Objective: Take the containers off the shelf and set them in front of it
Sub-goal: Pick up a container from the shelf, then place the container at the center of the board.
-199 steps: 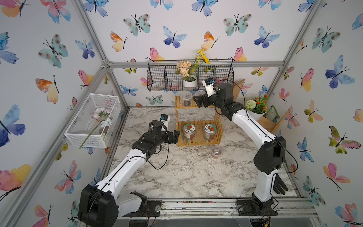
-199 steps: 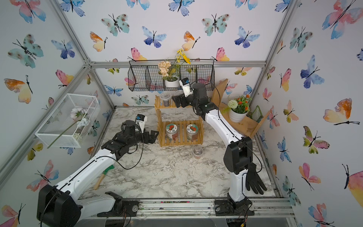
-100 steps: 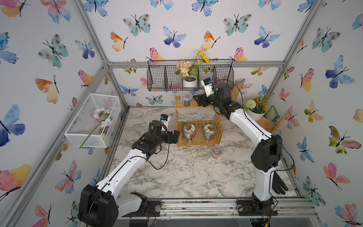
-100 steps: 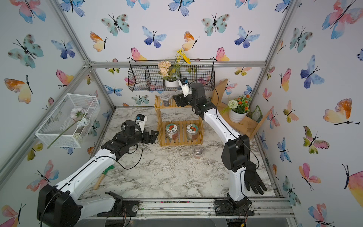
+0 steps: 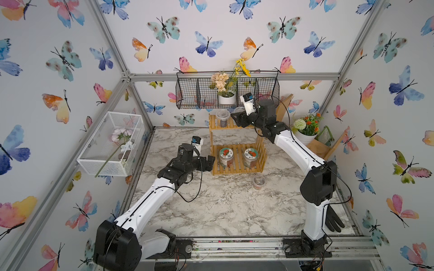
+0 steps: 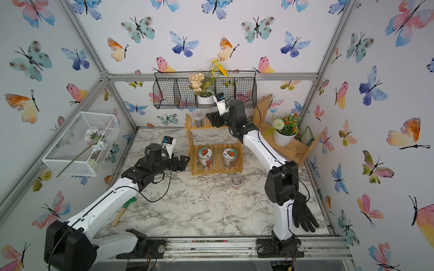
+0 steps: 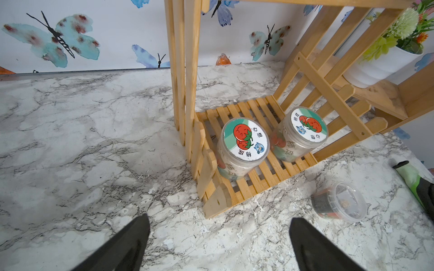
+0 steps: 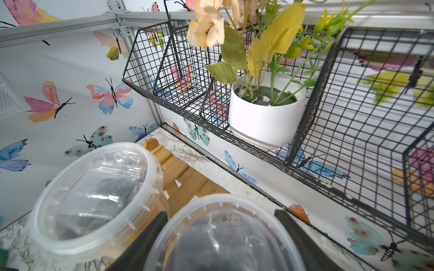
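The bamboo shelf (image 5: 238, 169) (image 6: 216, 170) stands at the back of the marble table. Two teal-lidded jars (image 5: 226, 156) (image 5: 250, 156) sit on its lower tier. On the top tier stands a small clear-lidded cup (image 5: 223, 117) (image 8: 94, 192). Beside it, my right gripper (image 5: 236, 117) (image 8: 220, 212) is shut on a second small cup (image 8: 218, 239), one finger on each side. A third cup (image 5: 259, 181) (image 7: 340, 201) rests on the table in front of the shelf. My left gripper (image 5: 210, 162) (image 7: 218, 218) hangs open and empty, left of the lower tier.
A black wire basket (image 5: 267, 93) holding a white flower pot (image 5: 226, 99) hangs just above the top tier. At the right, a plain wooden shelf (image 5: 321, 147) carries another pot. A white mesh box (image 5: 110, 143) is on the left wall. A black glove (image 5: 333, 218) and a green-headed tool (image 6: 124, 208) lie on the table.
The right gripper's jaws have closed in from wide open onto the cup on the top tier, and its elbow has shifted slightly. The left arm has stayed still.
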